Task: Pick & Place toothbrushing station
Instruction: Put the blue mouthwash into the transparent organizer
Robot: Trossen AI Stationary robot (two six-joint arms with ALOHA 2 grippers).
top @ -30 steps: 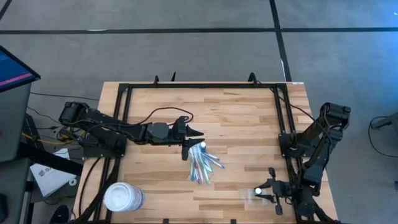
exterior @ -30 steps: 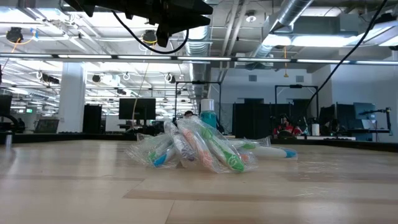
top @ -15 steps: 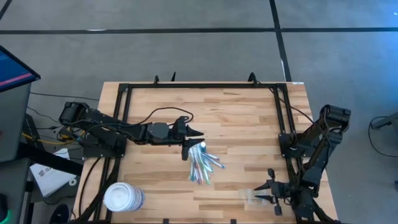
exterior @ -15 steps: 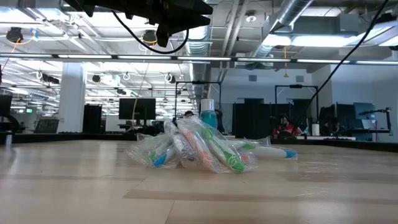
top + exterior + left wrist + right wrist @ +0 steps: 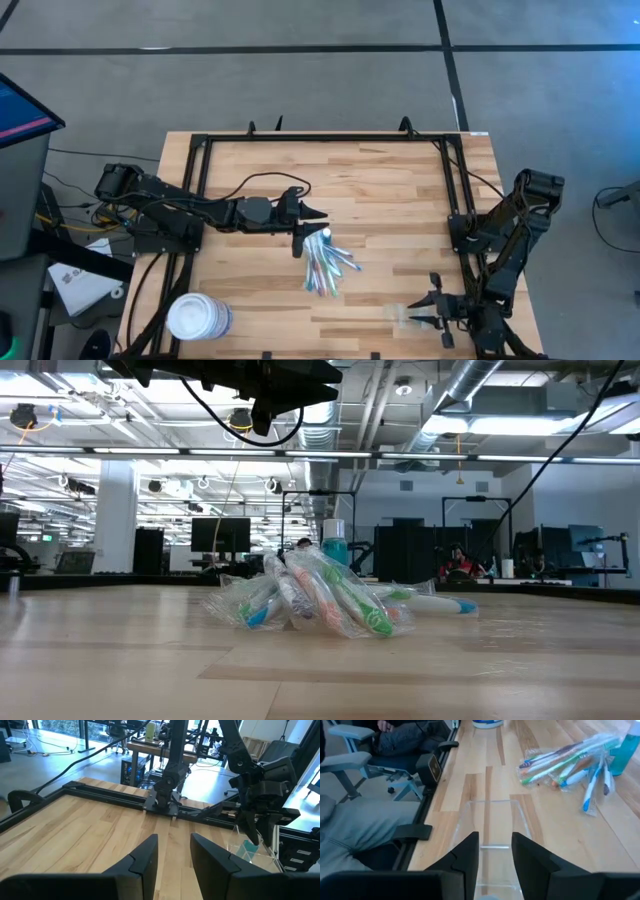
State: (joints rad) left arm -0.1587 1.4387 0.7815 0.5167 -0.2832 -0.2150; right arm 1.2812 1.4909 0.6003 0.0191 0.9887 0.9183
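Observation:
The toothbrushing station [image 5: 400, 313], a small see-through holder, rests on its base near the table's near right corner; it also shows in both wrist views [image 5: 492, 820] [image 5: 245, 848]. My right gripper [image 5: 416, 315] [image 5: 495, 845] is open and slants down at the holder's end nearest the right edge. My left gripper [image 5: 320, 215] [image 5: 174, 847] hovers open and level over mid-table, above a pile of wrapped toothbrushes [image 5: 326, 266] [image 5: 310, 603] and a teal bottle [image 5: 335, 550]. My right gripper stands with its fingers [image 5: 468, 851] over the holder's right part, and its middle divider shows through the gap between them. The holder is wider than that gap. I cannot tell whether the fingers touch it.
A large white round tub [image 5: 197, 317] stands at the near left corner. A black frame [image 5: 325, 138] runs along the far edge and both sides of the table. Beyond the table's edge in the right wrist view are a chair [image 5: 350, 760] and a seated person's legs [image 5: 360, 835].

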